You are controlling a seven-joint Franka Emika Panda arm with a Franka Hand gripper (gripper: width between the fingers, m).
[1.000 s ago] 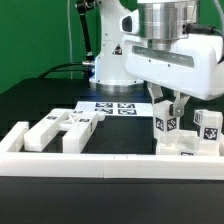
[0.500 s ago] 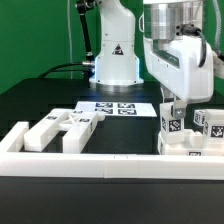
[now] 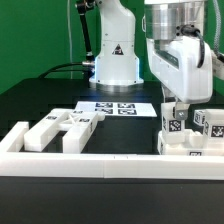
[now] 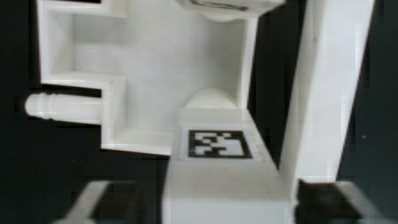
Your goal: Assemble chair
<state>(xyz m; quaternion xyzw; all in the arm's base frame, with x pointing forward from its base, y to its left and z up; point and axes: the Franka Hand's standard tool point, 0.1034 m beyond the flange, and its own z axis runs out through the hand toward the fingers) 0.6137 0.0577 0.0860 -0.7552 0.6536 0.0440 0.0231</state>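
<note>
Two fingers (image 4: 331,205) of the gripper (image 3: 172,120) stand half apart astride the tagged part (image 4: 222,150), clamping nothing; screwing seems unfinished, so next open wider, turn back and grip the same part again.

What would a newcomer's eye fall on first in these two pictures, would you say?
First the white arm's gripper, straddling an upright tagged chair part at the exterior view's right; the wrist view shows its tag between the fingers. Next, the loose white chair parts lying at the exterior view's left, behind the low white rail.
</note>
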